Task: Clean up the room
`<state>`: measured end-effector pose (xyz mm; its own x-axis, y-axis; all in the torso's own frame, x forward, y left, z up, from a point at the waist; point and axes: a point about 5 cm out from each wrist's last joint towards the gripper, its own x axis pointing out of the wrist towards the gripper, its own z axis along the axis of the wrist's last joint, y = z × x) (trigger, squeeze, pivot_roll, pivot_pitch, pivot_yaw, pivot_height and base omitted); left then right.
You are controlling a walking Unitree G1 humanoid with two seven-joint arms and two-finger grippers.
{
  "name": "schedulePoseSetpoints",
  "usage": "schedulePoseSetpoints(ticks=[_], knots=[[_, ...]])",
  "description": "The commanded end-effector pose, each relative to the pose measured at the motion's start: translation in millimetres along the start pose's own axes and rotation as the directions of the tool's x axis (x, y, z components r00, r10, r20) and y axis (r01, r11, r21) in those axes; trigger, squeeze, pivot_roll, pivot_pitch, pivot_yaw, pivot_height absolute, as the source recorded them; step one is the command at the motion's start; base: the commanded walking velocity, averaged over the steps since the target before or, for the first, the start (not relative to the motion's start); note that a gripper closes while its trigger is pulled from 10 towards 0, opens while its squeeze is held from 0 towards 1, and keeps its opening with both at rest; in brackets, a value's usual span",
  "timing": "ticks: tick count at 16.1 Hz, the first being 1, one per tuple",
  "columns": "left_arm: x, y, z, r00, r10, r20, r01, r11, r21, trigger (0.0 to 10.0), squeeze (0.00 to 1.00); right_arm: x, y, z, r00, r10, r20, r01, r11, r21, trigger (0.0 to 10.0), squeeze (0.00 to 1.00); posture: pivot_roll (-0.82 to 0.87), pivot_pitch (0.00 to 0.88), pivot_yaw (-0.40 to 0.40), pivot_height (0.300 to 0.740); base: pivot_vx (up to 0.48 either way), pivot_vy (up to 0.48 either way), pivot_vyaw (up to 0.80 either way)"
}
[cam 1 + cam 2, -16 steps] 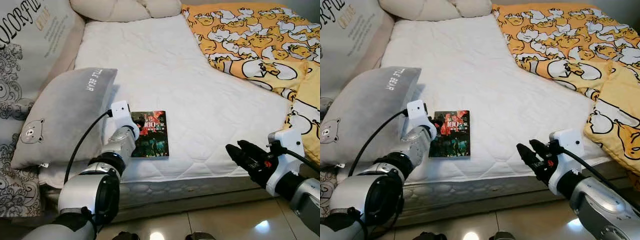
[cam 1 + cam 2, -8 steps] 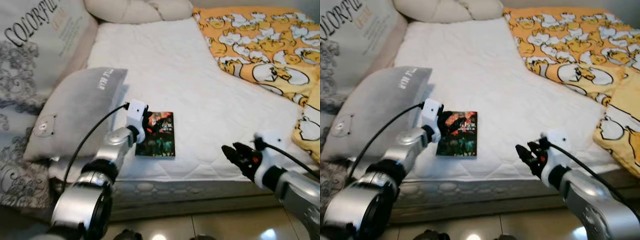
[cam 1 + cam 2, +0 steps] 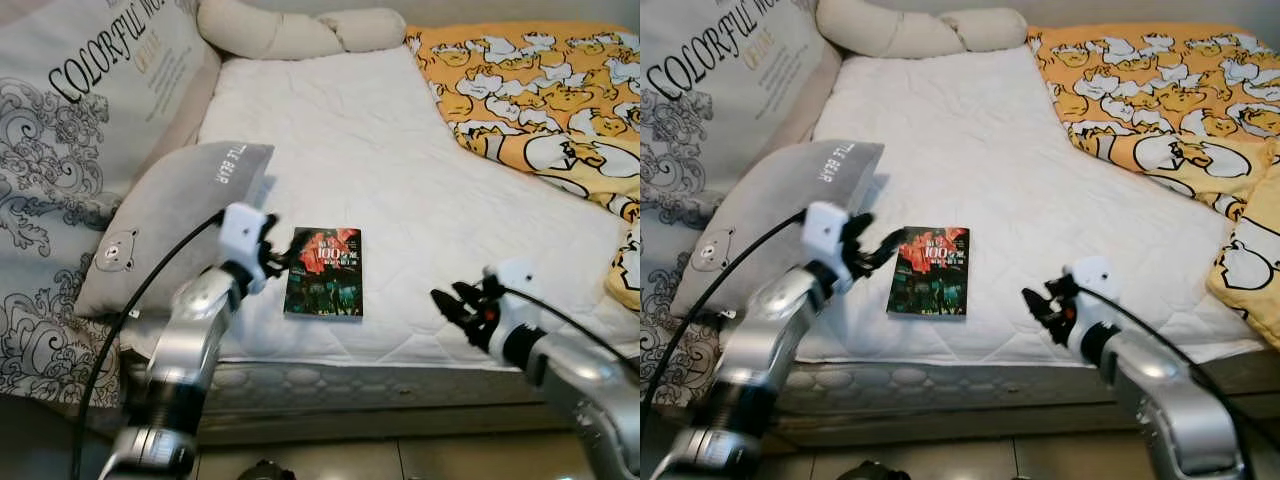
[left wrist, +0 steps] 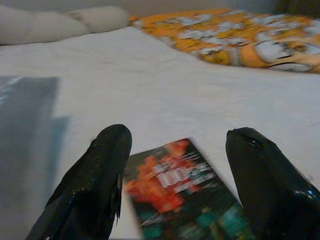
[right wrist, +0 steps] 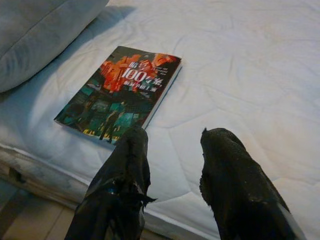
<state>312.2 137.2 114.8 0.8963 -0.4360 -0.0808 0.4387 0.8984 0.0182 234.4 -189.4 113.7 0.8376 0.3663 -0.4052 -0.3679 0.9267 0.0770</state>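
Observation:
A dark book [image 3: 324, 272] with a red and teal cover lies flat on the white mattress [image 3: 340, 140] near its front edge. My left gripper [image 3: 281, 258] hovers open just left of the book, at its upper left corner; in the left wrist view the book [image 4: 180, 195] shows between the two black fingers [image 4: 95, 185]. My right gripper [image 3: 452, 303] is open above the mattress edge, to the right of the book and apart from it. The right wrist view shows the book [image 5: 120, 90] ahead of its fingers [image 5: 125, 180].
A grey bear pillow [image 3: 170, 220] leans just left of the book. A printed cushion [image 3: 80, 130] stands at far left. An orange duck-print blanket [image 3: 540, 90] covers the right side of the bed. Cream pillows [image 3: 290, 30] lie at the head. Floor tiles [image 3: 400, 460] run below.
The camera has shifted, so the bed sits further right in view. My left gripper has lifted and drawn back to the left, away from the book. The right gripper has come slightly closer to the book.

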Motion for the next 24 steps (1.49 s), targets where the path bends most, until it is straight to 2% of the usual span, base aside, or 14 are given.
schedulePoseSetpoints(ticks=[1, 3, 6, 8, 12, 15, 17, 20, 21, 22, 24], knots=[[-16.9, 0.3, 0, 0.999, 0.051, -0.018, -0.050, 0.998, 0.046, 10.0, 0.00, 2.5, 4.5, -7, 1.000, 0.014, 0.012, -0.014, 1.000, -0.024, 10.0, 0.00, -0.07, 0.000, 0.087, 0.740, 0.000, 0.000, 0.00], [-33.9, -3.3, 1, 0.997, 0.074, -0.023, -0.073, 0.996, 0.057, 10.0, 0.00, 7.4, 4.5, -15, 1.000, 0.009, 0.017, -0.009, 0.999, -0.042, 10.0, 0.00, -0.06, 0.000, 0.089, 0.740, 0.000, 0.000, 0.40], [-52.8, -2.4, 2, 0.992, 0.125, -0.027, -0.124, 0.991, 0.047, 10.0, 0.00, 17.0, 1.3, -19, 1.000, 0.000, 0.019, 0.001, 0.999, -0.039, 10.0, 0.00, -0.03, 0.000, 0.078, 0.740, 0.084, 0.000, 0.80], [-62.7, -4.9, 1, 0.990, 0.128, -0.053, -0.124, 0.990, 0.061, 10.0, 0.00, 20.0, 0.2, -24, 1.000, 0.015, 0.010, -0.015, 0.997, -0.073, 10.0, 0.00, -0.01, 0.000, 0.067, 0.740, 0.296, 0.000, 0.80], [-67.0, -4.7, 6, 0.988, 0.141, -0.056, -0.138, 0.989, 0.058, 10.0, 0.00, 22.3, -3.3, -27, 1.000, 0.026, -0.004, -0.026, 0.995, -0.094, 10.0, 0.00, 0.02, 0.000, 0.045, 0.740, 0.305, 0.000, 0.20], [-74.2, -3.7, 5, 0.983, 0.171, -0.073, -0.168, 0.985, 0.046, 10.0, 0.00, 29.0, -5.3, -20, 0.998, 0.058, 0.015, -0.056, 0.993, -0.108, 10.0, 0.00, 0.05, 0.000, 0.023, 0.740, 0.301, 0.000, 0.00], [-77.5, -1.0, 2, 0.978, 0.189, -0.083, -0.188, 0.982, 0.021, 10.0, 0.00, 31.4, -4.1, -17, 0.996, 0.090, 0.005, -0.088, 0.985, -0.147, 10.0, 0.00, 0.05, 0.000, 0.010, 0.740, 0.000, 0.000, 0.00], [-81.8, -0.8, 3, 0.986, 0.136, -0.092, -0.136, 0.991, 0.010, 10.0, 0.00, 33.0, -2.6, -17, 0.989, 0.144, -0.030, -0.147, 0.970, -0.193, 10.0, 0.00, 0.06, 0.000, -0.006, 0.740, 0.000, 0.000, 0.00], [-84.9, -2.7, 4, 0.992, 0.074, -0.098, -0.073, 0.997, 0.014, 10.0, 0.00, 34.6, -1.9, -16, 0.984, 0.173, -0.039, -0.178, 0.964, -0.200, 10.0, 0.00, 0.07, 0.000, -0.010, 0.740, 0.000, 0.000, 0.00], [-90.8, -5.6, 4, 0.990, -0.029, -0.135, 0.032, 0.999, 0.020, 10.0, 0.00, 39.7, 0.1, -15, 0.972, 0.225, -0.062, -0.233, 0.949, -0.211, 10.0, 0.00, 0.08, 0.000, -0.012, 0.740, 0.000, 0.000, 0.00], [-94.4, -6.2, 6, 0.981, -0.101, -0.167, 0.101, 0.995, -0.009, 10.0, 0.00, 50.7, 3.6, -14, 0.961, 0.266, -0.076, -0.277, 0.934, -0.225, 10.0, 0.00, 0.08, 0.000, -0.003, 0.740, 0.000, 0.000, 0.00]])
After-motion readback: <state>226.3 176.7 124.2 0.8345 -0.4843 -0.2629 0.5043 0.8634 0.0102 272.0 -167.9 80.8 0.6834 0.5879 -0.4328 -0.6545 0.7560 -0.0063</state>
